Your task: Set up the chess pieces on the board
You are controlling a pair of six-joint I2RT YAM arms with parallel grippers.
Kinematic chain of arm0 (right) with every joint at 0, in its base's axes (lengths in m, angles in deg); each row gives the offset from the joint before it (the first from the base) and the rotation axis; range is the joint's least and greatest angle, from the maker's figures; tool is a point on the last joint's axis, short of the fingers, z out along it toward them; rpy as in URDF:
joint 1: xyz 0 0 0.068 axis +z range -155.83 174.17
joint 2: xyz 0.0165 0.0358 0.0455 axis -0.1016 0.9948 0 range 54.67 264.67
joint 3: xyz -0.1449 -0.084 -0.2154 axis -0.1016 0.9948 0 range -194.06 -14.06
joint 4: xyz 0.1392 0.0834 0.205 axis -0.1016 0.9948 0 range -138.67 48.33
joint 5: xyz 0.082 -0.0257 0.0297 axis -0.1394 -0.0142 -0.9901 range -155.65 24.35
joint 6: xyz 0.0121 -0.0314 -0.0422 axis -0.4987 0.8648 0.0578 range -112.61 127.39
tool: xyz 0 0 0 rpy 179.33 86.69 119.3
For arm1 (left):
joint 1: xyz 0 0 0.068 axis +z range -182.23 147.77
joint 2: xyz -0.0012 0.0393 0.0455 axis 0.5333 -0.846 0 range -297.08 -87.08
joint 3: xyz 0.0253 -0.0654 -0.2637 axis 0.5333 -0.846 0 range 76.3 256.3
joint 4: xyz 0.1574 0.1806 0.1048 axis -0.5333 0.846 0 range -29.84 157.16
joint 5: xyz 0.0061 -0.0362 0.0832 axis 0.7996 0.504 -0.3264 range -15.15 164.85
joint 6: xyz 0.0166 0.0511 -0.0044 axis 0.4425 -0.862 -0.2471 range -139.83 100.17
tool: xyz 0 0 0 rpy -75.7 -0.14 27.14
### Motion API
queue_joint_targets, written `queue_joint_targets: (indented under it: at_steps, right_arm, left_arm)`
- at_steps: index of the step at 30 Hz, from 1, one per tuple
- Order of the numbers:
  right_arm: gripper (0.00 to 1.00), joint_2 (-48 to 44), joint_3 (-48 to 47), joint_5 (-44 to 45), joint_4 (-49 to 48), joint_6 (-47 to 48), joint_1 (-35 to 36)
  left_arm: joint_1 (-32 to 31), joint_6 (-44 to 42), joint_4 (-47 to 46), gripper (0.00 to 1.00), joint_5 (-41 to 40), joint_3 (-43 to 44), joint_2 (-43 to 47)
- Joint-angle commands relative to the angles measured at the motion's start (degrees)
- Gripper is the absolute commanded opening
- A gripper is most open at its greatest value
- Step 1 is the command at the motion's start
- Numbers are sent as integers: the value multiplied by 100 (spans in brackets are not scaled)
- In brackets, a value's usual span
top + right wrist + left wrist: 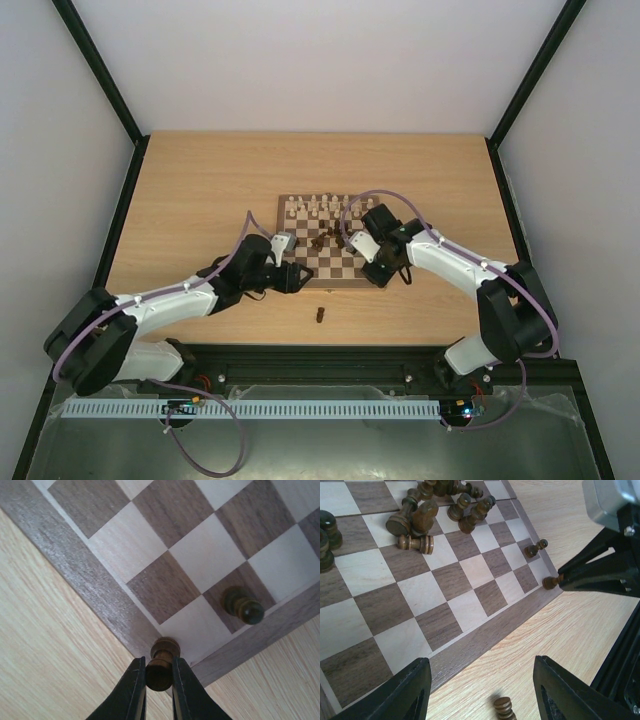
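Clamped in right jaws, nearly closed: a dark pawn [160,666], poised at the board [80,577] rim, likely bound for the corner square beside a standing pawn [243,606]. Opposite, left jaws spread wide, empty, hovering over a stray piece [503,707] on the counter [580,645], probably next.

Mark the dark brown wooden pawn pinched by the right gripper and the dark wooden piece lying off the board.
Dark brown wooden pawn [160,670]: right wrist view, its gripped end.
Stray dark wooden piece [320,315]: top external view, its middle.

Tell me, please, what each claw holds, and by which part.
Right claw pinches a dark pawn by its upper part; left claw holds nothing.
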Motion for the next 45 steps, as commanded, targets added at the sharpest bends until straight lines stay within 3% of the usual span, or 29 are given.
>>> queue_joint_targets:
  at_steps: [1,11,22,28,32,37,42,45]
  right_arm:
    - [6,43,9,211,-177,-208,-115]
    - [10,303,-137,-279,-9,-276,-336]
    - [35,217,-352,-383,315,-394,-375]
    - [42,-108,-593,-406,604,-436,-375]
    - [42,-588,-380,-936,629,104,-375]
    - [43,-1434,355,-2141,489,1139,-155]
    - [46,-1609,575,-2089,159,1447,130]
    - [46,-1608,706,-2291,-46,1482,158]
  left_arm:
    - [-89,-115,38,57,-61,207,-113]
    - [-149,-184,96,58,-77,248,-162]
    - [-226,-258,238,58,-119,286,-185]
    - [-798,-531,1008,58,-751,520,-81]
    - [-1286,-439,1389,58,-1316,470,220]
    - [-1352,8,1205,59,-1244,-131,852]
    - [-1469,255,1242,59,-1076,-376,919]
    - [-1765,398,1336,59,-1370,-411,883]
